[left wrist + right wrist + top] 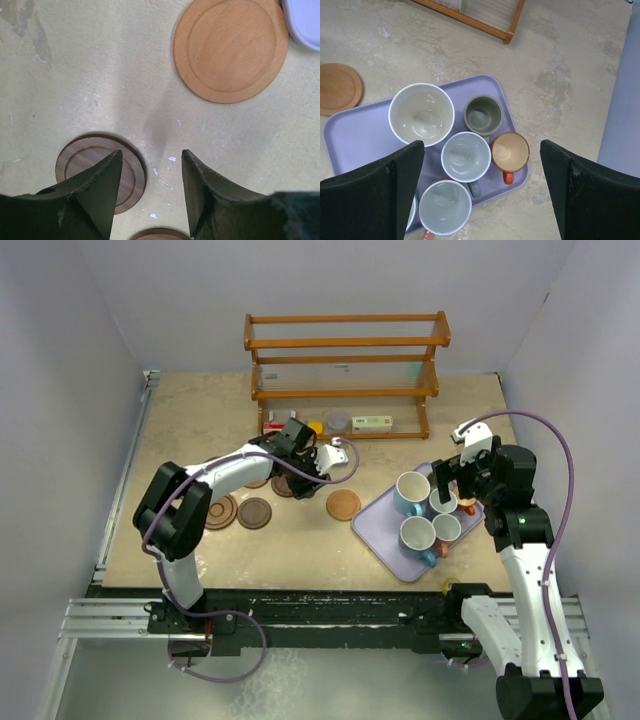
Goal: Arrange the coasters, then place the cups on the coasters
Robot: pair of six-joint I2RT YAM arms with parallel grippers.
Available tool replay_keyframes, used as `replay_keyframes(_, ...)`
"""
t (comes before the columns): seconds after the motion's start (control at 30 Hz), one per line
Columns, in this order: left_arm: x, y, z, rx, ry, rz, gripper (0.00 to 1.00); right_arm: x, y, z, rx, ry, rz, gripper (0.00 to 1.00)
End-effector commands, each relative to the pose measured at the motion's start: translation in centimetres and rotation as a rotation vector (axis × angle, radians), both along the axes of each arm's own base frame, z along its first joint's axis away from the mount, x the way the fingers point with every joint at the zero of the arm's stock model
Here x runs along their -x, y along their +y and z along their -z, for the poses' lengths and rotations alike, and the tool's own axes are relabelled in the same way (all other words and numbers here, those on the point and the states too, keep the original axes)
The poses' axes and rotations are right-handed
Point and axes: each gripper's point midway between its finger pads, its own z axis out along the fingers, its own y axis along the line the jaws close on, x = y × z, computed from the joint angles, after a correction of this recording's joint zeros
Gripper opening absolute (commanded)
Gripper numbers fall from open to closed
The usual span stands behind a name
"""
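Closest to the lens are the two dark fingers (100, 200) of my left claw (151, 155), parted about halfway with nothing between them but bare surface (100, 75) and the edges of two dark coasters; it grips nothing. Just beyond, beneath one of those fingers, lies a dark coaster (82, 157), flat and partly hidden by that finger. It sits off to one side of the gap, not wholly inside it, and I cannot tell whether the finger touches it. The step in hand, as I judge it, is laying out the coasters. To do it well I should rise straight up before swinging away, lest a fingertip drag that disc, and I should leave enough room between discs for handled cups to stand side by side. Farther off rests a light coaster (231, 50), well apart from my fingers and just beside the corner of the lavender tray (305, 25). My right claw (481, 150) hangs spread wide and empty above that tray, where the cups (421, 112) stand crowded together, none on a coaster yet.
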Motion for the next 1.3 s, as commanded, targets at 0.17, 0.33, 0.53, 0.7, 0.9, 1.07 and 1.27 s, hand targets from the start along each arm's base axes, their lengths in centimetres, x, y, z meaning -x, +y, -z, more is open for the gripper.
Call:
replay_keyframes(0.17,0.4,2.1,-0.9,-0.091,-0.074,0.054,0.58,0.0,0.1,-1.4,0.005,-0.046,-0.015,1.00)
replay_keyframes(0.33,0.8,4.5,0.4,-0.181,-0.063,0.080,0.60,-0.1,0.1,-1.3,0.005,-0.042,-0.016,1.00)
replay_keyframes(0.53,0.0,6.2,1.4,-0.239,-0.079,0.082,0.60,-0.1,0.1,-1.2,0.005,-0.039,-0.014,1.00)
replay_keyframes(0.7,-0.9,6.7,2.0,-0.272,-0.095,0.077,0.59,-0.1,0.1,-1.1,0.006,-0.037,-0.014,1.00)
replay_keyframes(0.9,-2.1,6.5,2.5,-0.279,-0.108,0.051,0.57,-0.2,0.1,-1.1,0.006,-0.035,-0.015,1.00)
replay_keyframes(1.07,-3.0,6.4,2.5,-0.280,-0.123,0.023,0.55,-0.1,0.0,-1.1,0.007,-0.037,-0.014,1.00)
replay_keyframes(1.27,-3.8,6.5,2.1,-0.275,-0.142,-0.008,0.53,-0.1,0.1,-1.1,0.007,-0.036,-0.015,1.00)
